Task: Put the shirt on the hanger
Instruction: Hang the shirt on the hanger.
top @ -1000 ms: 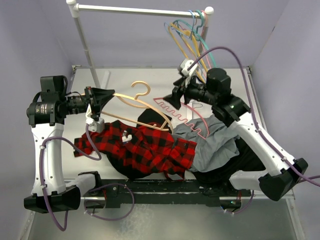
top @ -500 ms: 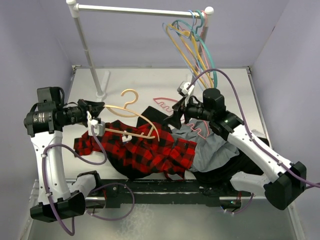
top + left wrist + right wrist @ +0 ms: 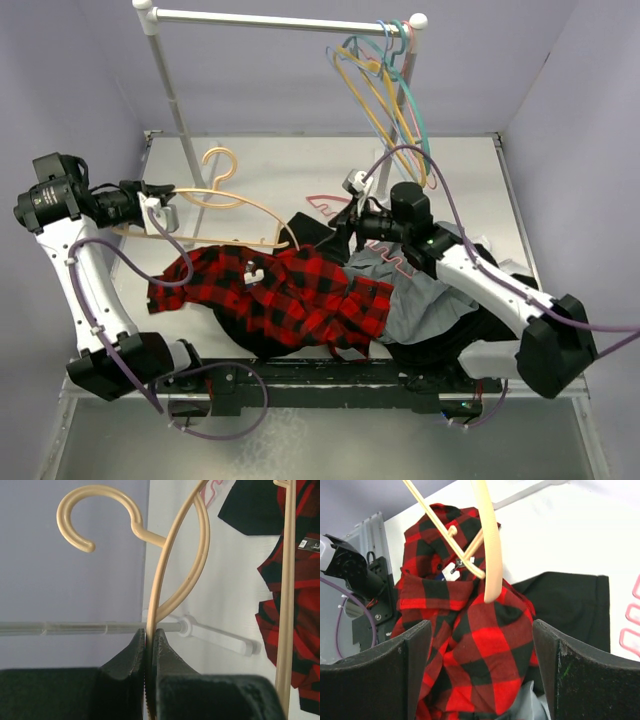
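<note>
Left claw (image 3: 148, 632) is clamping tight on the hanger (image 3: 285, 605).
I am hovering my right claw (image 3: 481, 625), jaws apart, near the shirt (image 3: 485, 670) lying on the tabletop (image 3: 580, 530).

Each arm is built of glossy white shell links joined by chunky matte-black cylindrical motor housings. The left arm (image 3: 88, 285), along the left edge of the overhead frame, ends at the bottom in a black base block. The right arm (image 3: 480, 280), running to the lower right, does likewise.

A thin purple cable (image 3: 265, 395) trails down the left arm and loops near the bottom edge. A second purple cable (image 3: 400, 148) arcs above the right arm. A small white bracket (image 3: 160, 213) sits by the left wrist, and another white bracket (image 3: 355, 182) by the right.

The left gripper (image 3: 148, 635) has matte-black wedge-shaped fingers with fine ribbing on their inner faces. The right gripper (image 3: 481, 625) has broad black fingers (image 3: 580, 680), grainy and flecked with pale scuffs.
</note>
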`<state>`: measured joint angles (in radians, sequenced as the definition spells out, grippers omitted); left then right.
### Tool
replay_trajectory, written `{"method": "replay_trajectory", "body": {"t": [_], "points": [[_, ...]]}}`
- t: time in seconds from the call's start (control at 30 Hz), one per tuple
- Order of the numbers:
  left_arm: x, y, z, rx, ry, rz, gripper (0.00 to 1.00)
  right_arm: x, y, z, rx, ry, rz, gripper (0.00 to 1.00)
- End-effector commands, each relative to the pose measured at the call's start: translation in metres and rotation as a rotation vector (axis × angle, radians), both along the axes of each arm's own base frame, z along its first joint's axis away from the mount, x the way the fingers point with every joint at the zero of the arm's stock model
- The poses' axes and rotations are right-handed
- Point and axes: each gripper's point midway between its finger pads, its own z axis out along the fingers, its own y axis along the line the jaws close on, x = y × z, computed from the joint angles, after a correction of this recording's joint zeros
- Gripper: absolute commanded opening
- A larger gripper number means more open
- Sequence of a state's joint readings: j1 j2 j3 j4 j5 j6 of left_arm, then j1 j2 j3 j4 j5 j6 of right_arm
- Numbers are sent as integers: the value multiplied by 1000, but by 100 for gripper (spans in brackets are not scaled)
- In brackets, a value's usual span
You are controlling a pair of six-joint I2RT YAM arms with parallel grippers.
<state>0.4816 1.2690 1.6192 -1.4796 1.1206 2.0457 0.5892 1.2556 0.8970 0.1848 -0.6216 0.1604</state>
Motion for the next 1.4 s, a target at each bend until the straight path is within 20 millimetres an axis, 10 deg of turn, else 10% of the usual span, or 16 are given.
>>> {"method": "replay_trajectory", "body": {"t": [0.0,0.27,0.53,0.7,0.93,1.2,1.37], "points": [[-6,-13,8,5,-133,-106,0,7,27,43,113,-144,128,84],[19,6,-9,54,-128,-124,0,-1,44,14,45,-104,329,83],[37,44,-3,119,-172,-67,0,8,20,-58,-204,39,192,79],[37,47,-10,126,-178,-72,0,-15,17,-94,-237,115,152,76],[35,44,-16,123,-186,-89,0,3,26,-114,-251,65,82,77],[35,45,-20,122,-169,-85,0,21,23,-103,-257,16,-4,1],[36,43,-21,107,-178,-92,0,30,-19,-91,-352,57,-267,0]]}}
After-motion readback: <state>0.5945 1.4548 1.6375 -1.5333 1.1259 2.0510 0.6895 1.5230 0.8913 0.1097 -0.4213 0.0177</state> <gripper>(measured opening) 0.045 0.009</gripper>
